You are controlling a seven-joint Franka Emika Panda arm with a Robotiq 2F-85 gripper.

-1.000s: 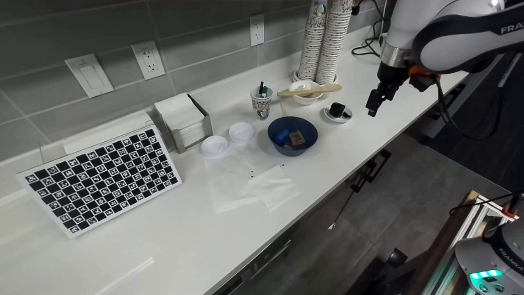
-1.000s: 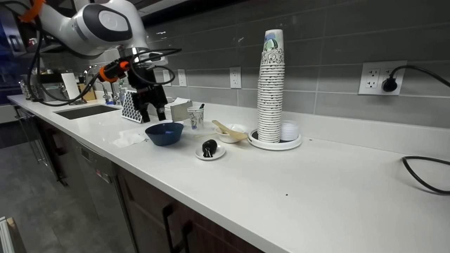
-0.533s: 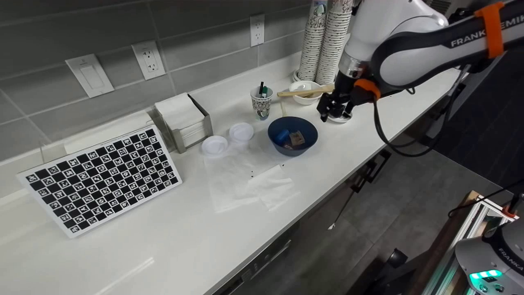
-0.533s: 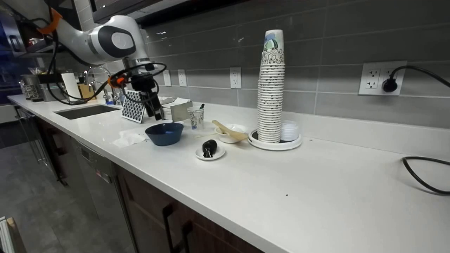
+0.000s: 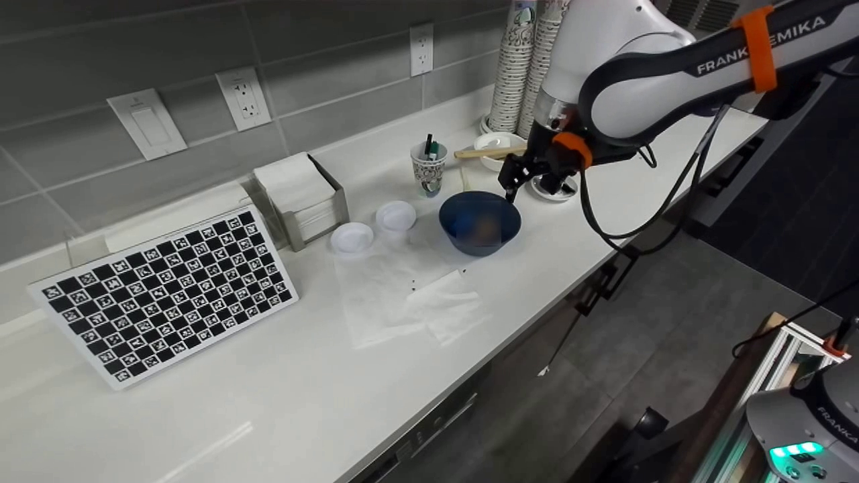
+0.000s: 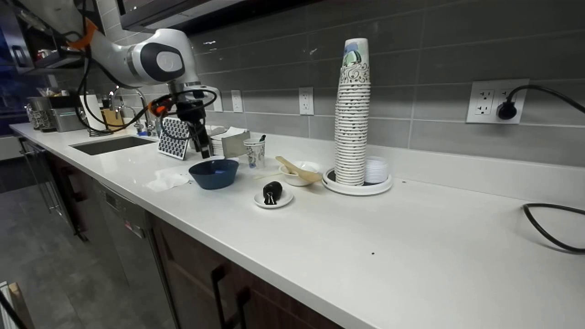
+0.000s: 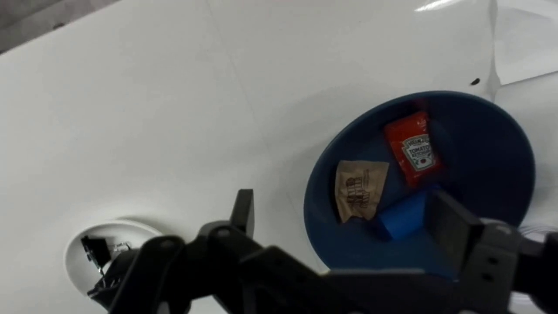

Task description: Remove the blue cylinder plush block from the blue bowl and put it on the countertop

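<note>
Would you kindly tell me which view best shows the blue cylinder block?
The wrist view: it looks into the blue bowl, so the block is clear, though a gripper finger hides part. The exterior views show only a blue blur and a blue sliver.

a: what's around the napkins (image 5: pixel 295 181) in an exterior view?
b: checkered board (image 5: pixel 168 295) at eight o'clock, patterned cup (image 5: pixel 428 177) at three.
a: and the cup stack (image 6: pixel 353 123) in an exterior view?
b: outlet (image 6: pixel 494 98) at its three o'clock, black plug (image 6: pixel 506 110) in.
a: wrist view?
b: ketchup packet (image 7: pixel 413 148), brown packet (image 7: pixel 361 188) at its eight.

Bowl (image 7: pixel 488 144) on countertop (image 7: pixel 152 131), block (image 7: pixel 403 216) inside beside packets (image 7: pixel 361 189), perhaps touching
</note>
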